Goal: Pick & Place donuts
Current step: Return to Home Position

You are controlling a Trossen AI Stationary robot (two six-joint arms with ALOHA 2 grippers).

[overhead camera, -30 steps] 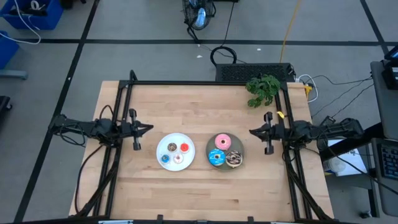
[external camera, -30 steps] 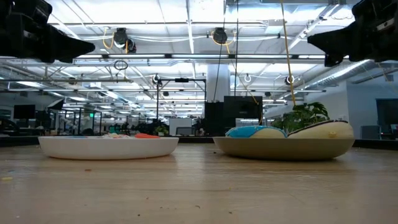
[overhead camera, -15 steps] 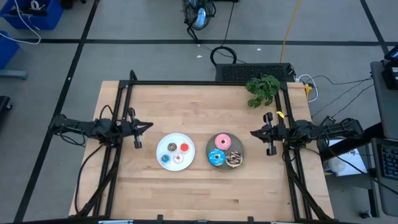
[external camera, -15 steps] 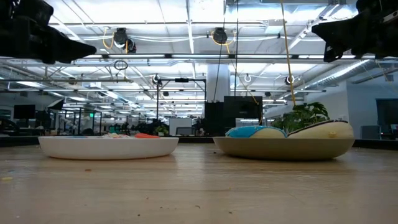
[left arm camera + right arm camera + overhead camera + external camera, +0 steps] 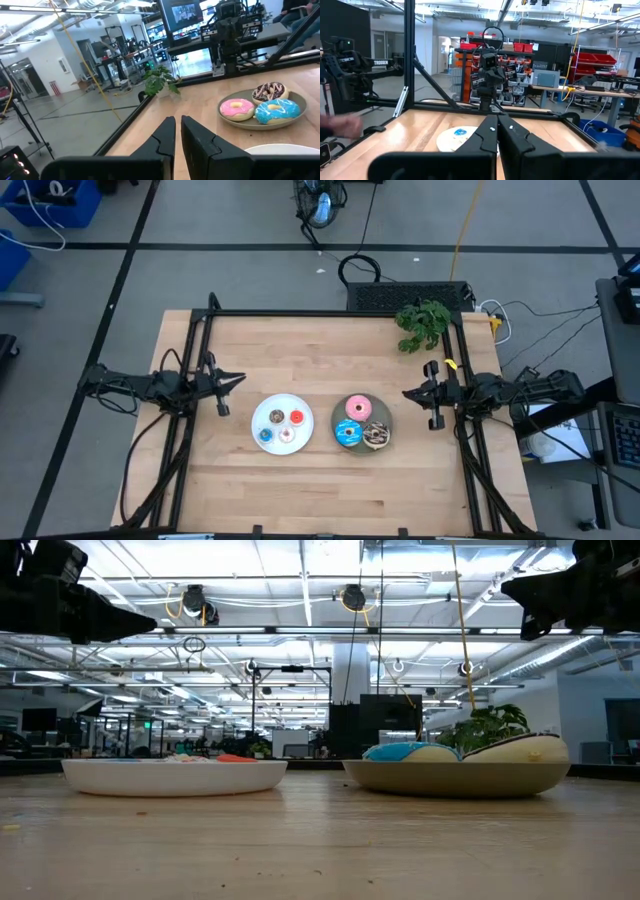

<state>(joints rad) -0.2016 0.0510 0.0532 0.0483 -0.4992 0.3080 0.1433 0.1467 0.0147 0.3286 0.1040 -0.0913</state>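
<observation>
Four tiny donuts, brown (image 5: pixel 276 417), red (image 5: pixel 297 417), blue (image 5: pixel 265 434) and cream (image 5: pixel 287 435), lie on the white plate (image 5: pixel 257 412). The pink donut (image 5: pixel 357 408), blue sprinkled donut (image 5: pixel 348 433) and chocolate sprinkled donut (image 5: pixel 376 435) lie on the grey plate (image 5: pixel 336 418). My left gripper (image 5: pixel 237 379) hovers shut, left of the white plate, pointing toward the table's right. My right gripper (image 5: pixel 406 392) hovers shut, right of the grey plate, pointing left. The left wrist view shows the pink donut (image 5: pixel 236 109), the blue sprinkled one (image 5: pixel 276 111) and the chocolate one (image 5: pixel 270 92). Both grippers hang well above the table in the low view.
A small green plant (image 5: pixel 422 323) stands at the far right corner of the table. A black frame (image 5: pixel 300 313) runs along the table's far edge and sides. Bare wood lies in front of both plates. A blurred hand (image 5: pixel 342 125) shows beyond the table's edge in the right wrist view.
My left gripper has shifted slightly toward the far edge and turned a little about its wrist. My right gripper has risen slightly. Both have stayed shut. The donuts and plates have kept still.
</observation>
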